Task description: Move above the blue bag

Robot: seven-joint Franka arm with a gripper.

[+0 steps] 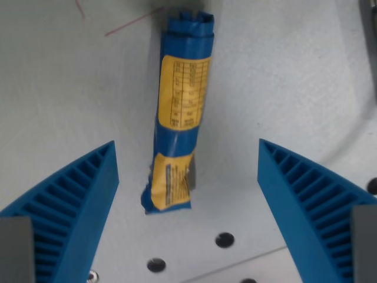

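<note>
Here, the gripper [187, 156] with ribbed blue plastic fingers [73, 200] is seen spread wide apart, nothing held between them. The long crinkled blue bag with yellow printed labels [179, 112] is laid on the pale grey table [59, 88], running from upper centre down to the frame's middle.

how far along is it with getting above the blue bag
Largely done: the wrist view looks straight down on the long blue foil bag with yellow labels, lying on the pale grey table between the spread blue ribbed fingers of the gripper. In hand: nothing gripped, jaws wide apart. Left: perhaps a small shift, since the bag's length runs toward the view's top rather than centred between the fingertips.
</note>
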